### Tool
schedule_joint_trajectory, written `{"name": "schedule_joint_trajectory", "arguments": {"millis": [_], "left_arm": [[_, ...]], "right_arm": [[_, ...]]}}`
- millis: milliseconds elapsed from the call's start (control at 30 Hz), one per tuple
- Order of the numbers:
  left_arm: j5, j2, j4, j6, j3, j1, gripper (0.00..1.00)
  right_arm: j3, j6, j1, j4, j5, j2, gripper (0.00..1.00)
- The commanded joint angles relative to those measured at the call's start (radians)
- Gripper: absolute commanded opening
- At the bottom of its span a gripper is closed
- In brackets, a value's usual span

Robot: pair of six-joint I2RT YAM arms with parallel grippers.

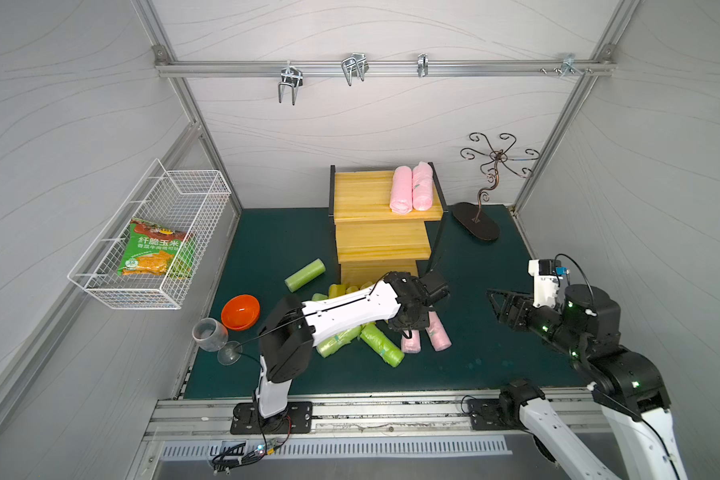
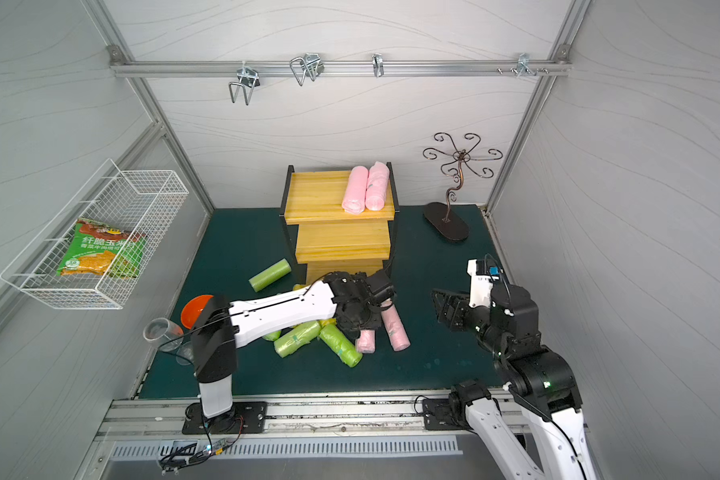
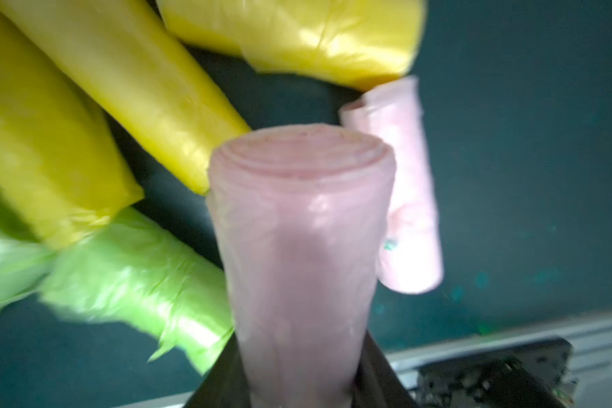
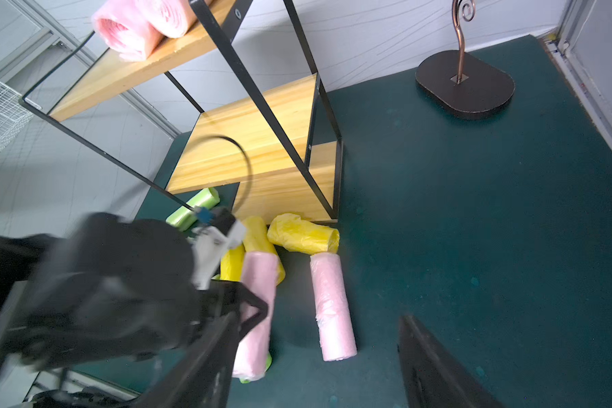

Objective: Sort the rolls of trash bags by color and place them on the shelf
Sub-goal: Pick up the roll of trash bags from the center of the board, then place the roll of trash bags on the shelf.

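The shelf (image 1: 362,195) stands at the back of the green mat, with two pink rolls (image 1: 410,189) side by side on its top board. My left gripper (image 3: 299,356) is shut on a pink roll (image 3: 301,229) low over the pile in front of the shelf. Its black jaws press both sides of the roll. Another pink roll (image 1: 439,334) lies on the mat just right of it. Yellow rolls (image 3: 128,88) and green rolls (image 1: 381,345) crowd its left side. A lone green roll (image 1: 305,274) lies left of the shelf. My right gripper (image 1: 493,305) hangs open and empty to the right.
A white wire basket (image 1: 192,187) on the left wall holds a snack bag (image 1: 156,249). An orange bowl (image 1: 240,311) and an upright wine glass (image 1: 211,334) sit at the mat's left edge. A dark metal hook stand (image 1: 476,222) is at the back right.
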Motion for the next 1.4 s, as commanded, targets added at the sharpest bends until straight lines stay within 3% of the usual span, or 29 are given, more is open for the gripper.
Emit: {"name": "schedule_joint_trajectory", "arguments": {"millis": [0, 300, 500, 933, 1067, 1367], "left_arm": [[-0.145, -0.128, -0.145, 0.107, 0.155, -0.007, 0.0], [-0.218, -0.198, -0.321, 0.299, 0.527, -0.009, 0.0], [-0.403, -0.244, -0.195, 0.554, 0.615, 0.016, 0.0], [-0.094, -0.033, -0.193, 0.706, 0.847, 0.439, 0.0], [-0.043, 0.06, -0.213, 0.716, 0.94, 0.493, 0.0], [-0.048, 0.114, -0.138, 0.719, 0.942, 0.548, 0.0]], "right_arm": [[0.022, -0.021, 0.007, -0.015, 0.036, 0.002, 0.75], [0.011, -0.012, 0.007, -0.007, 0.019, 0.006, 0.75], [-0.017, -0.008, 0.008, 0.002, 0.005, 0.01, 0.74], [-0.105, 0.004, 0.006, 0.006, -0.02, -0.018, 0.74], [-0.128, 0.005, 0.008, 0.01, -0.025, -0.019, 0.74], [-0.169, 0.01, 0.007, 0.008, -0.038, -0.029, 0.74]]}}
